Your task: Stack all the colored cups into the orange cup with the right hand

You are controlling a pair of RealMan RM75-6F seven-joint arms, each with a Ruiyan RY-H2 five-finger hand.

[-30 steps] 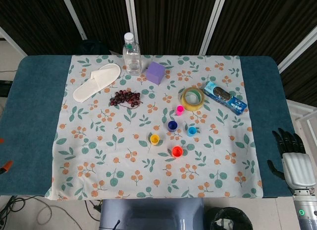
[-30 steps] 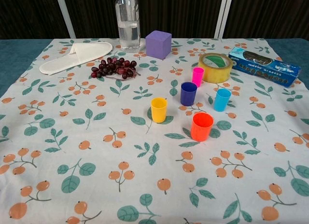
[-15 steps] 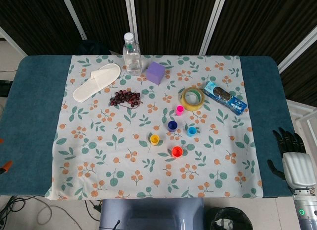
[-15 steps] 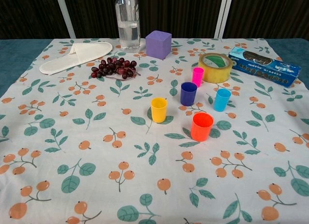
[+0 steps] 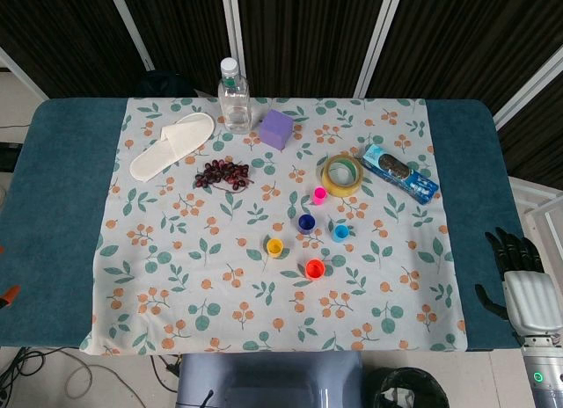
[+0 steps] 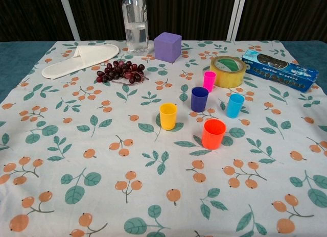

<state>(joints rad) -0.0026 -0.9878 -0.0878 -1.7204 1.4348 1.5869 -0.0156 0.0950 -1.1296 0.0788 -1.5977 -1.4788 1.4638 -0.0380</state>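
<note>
The bench carries five upright cups clustered mid-cloth, all unstacked: orange cup nearest the robot, yellow, blue, cyan, pink behind. The right hand, fingers spread and empty, sits off the bench's right edge, well right of them. The left hand is unseen.

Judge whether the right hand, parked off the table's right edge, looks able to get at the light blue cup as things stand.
Probably yes. The right hand holds nothing, and only bare cloth lies between it and the light blue cup. The orange cup and dark blue cup stand apart from it.
</note>
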